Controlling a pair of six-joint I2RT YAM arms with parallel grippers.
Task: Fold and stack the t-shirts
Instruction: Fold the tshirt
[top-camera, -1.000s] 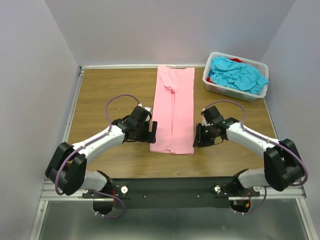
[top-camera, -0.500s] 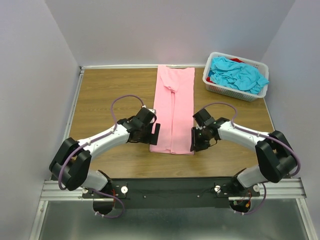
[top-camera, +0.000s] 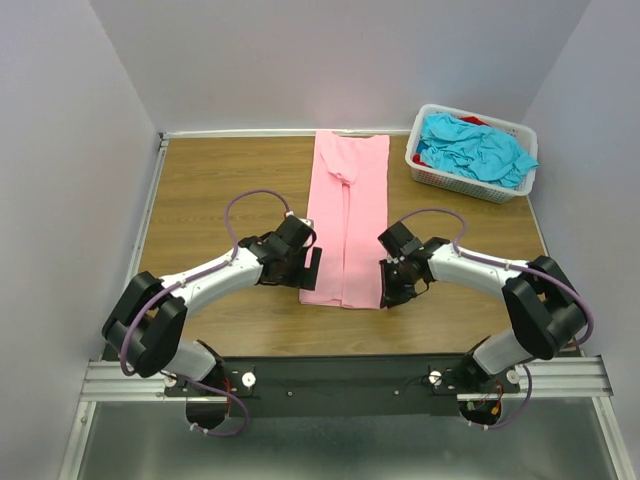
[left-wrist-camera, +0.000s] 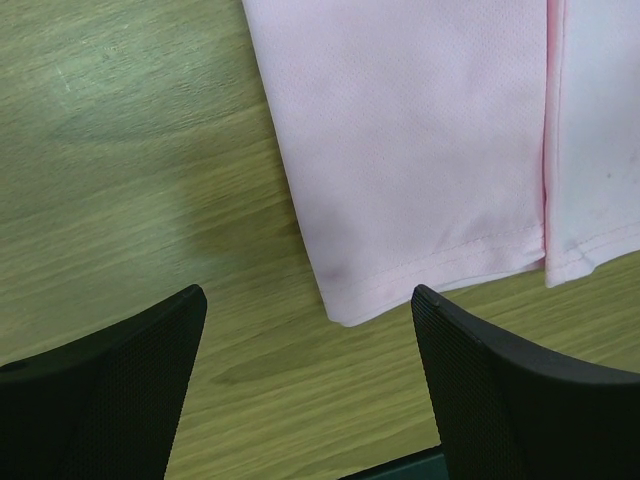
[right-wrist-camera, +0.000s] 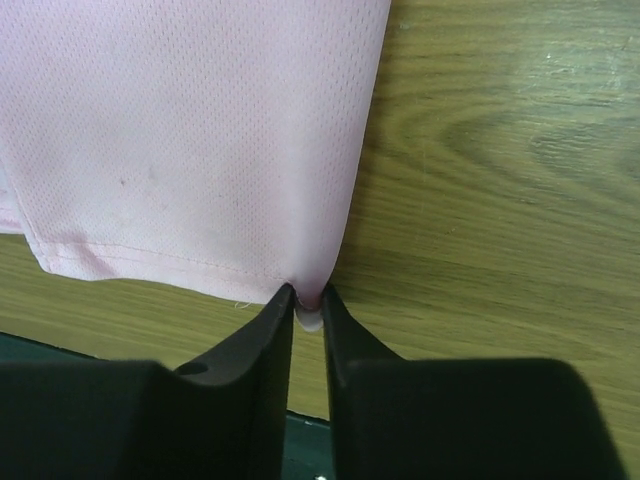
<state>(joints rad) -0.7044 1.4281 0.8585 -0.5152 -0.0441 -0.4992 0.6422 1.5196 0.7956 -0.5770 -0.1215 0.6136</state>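
Centre of frame, on brown wood-grain bench (top-camera: 220, 190): light pink cloth t-shirt (top-camera: 346, 220), folded into a long strip, lying flat. Lower right hem corner: pinched between right jaws, nearly closed on the cloth. Lower left hem corner: left jaws spread wide either side of it, holding nothing. Upper right: white slotted plastic basket (top-camera: 428, 172) holding crumpled turquoise t-shirts (top-camera: 478, 152), with a bit of red cloth (top-camera: 474, 121) behind.
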